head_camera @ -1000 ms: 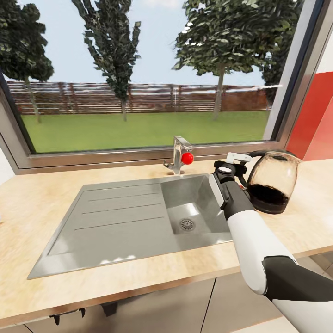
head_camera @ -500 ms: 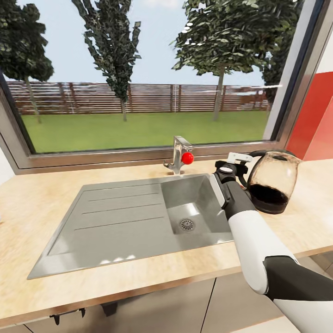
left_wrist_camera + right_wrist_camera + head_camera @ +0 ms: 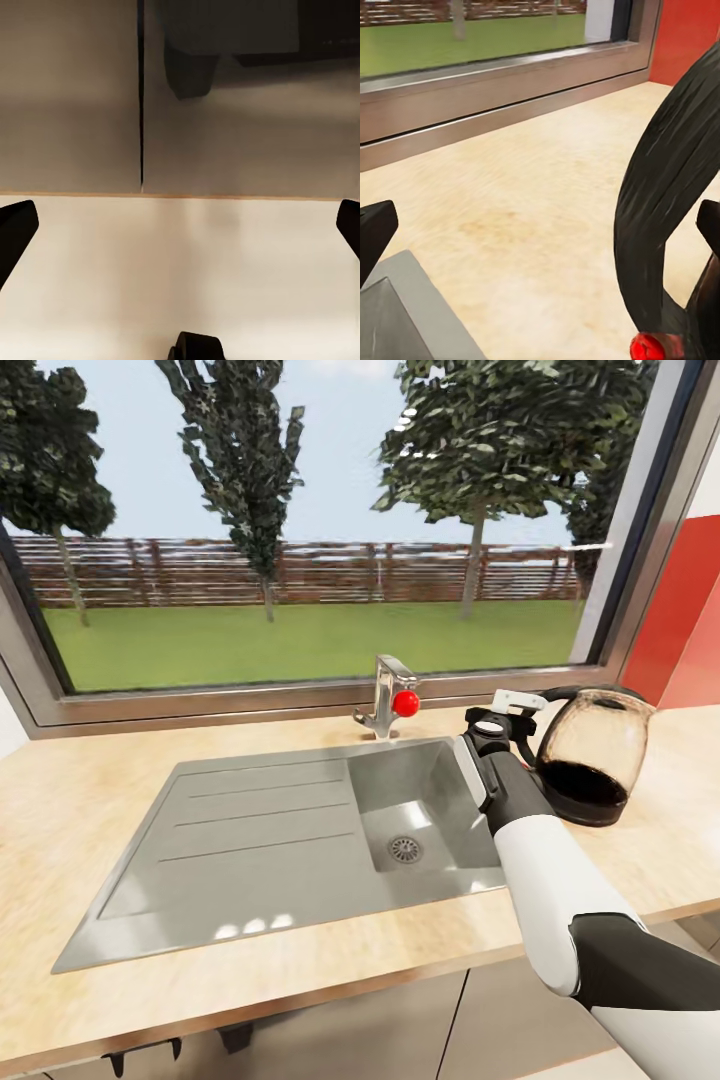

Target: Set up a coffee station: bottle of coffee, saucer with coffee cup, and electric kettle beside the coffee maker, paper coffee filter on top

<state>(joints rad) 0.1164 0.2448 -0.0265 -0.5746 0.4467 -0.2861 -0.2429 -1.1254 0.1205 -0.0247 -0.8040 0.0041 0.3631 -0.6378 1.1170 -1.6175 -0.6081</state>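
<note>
Electric kettle point(image 3: 675, 225) handle and right tool point(image 3: 512, 712) fingertips cut off, blurred.

We see the kettle point(image 3: 592, 756) standing upright on the counter point(image 3: 660, 830), right of the sink. Its body is clear, brown-tinted glass on a black base, with a dark curved handle point(image 3: 671, 195) arching over the top and down the side nearest our right gripper point(image 3: 512, 712). The gripper sits level with the handle, its fingers spread wide, one fingertip on each side of it. In the right wrist view the handle runs between the two fingertips, closer to one, with a small red button point(image 3: 647, 348) at its foot.
</note>
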